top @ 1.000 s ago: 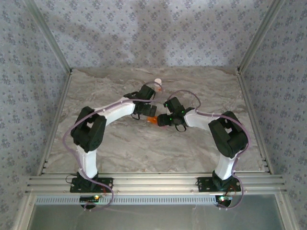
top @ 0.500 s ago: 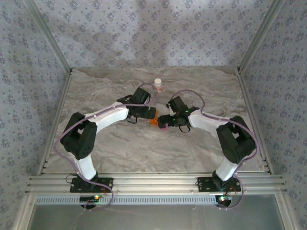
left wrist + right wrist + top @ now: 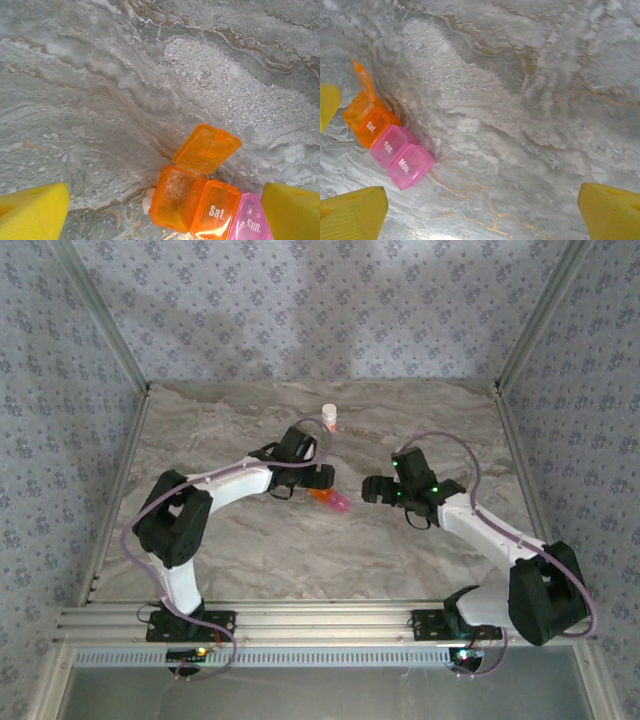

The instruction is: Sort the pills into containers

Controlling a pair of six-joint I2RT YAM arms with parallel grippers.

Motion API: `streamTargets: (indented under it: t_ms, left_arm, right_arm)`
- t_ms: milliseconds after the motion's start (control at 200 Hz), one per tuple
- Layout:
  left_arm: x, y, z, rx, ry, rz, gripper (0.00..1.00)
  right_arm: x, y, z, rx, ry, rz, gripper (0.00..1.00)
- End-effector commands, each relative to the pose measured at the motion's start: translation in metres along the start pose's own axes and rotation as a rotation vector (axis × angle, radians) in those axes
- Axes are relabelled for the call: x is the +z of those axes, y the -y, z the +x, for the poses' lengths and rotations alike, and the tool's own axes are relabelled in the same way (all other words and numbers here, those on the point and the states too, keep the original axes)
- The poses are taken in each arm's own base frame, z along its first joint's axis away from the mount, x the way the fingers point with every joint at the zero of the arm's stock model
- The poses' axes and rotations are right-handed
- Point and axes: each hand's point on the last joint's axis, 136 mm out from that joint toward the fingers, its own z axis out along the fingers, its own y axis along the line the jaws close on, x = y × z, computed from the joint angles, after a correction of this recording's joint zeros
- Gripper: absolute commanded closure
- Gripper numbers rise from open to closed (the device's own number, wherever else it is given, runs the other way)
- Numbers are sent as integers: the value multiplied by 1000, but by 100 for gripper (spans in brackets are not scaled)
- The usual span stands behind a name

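Right arm has swung well clear of the containers (image 3: 332, 500) — both arms' jaws gape wide.

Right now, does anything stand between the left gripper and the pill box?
Nothing visible does. The open left gripper hangs directly over the pill box, with only bare table around it.

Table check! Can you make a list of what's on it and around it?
Surface: marble-look table, flat.
Job's things: pill box, one orange lid open; Sat., Sun. and Mon. lids shut.
Clutter: white-capped bottle, upright, far side.
Grippers: left fingers open, either side of the pill box; right fingers open, holding nothing.
Cables: pink cables loop along both arms.
Surroundings: patterned walls, metal frame.
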Motion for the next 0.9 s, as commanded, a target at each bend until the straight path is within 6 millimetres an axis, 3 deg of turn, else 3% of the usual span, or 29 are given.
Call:
streamTargets:
  t_ms: [0, 190, 475, 895]
  left_arm:
    - [8, 15, -7, -10, 11, 42, 2]
    - [18, 19, -6, -23, 5, 51, 2]
    - [23, 26, 2, -8, -12, 53, 2]
    - [25, 38, 15, 3, -32, 62, 2]
  right_arm:
    - [-8, 18, 18, 82, -35, 19, 0]
    - [-17, 15, 25, 95, 16, -75, 0]
    - [-10, 15, 42, 149, -21, -108, 1]
    - [-14, 12, 36, 165, 24, -144, 0]
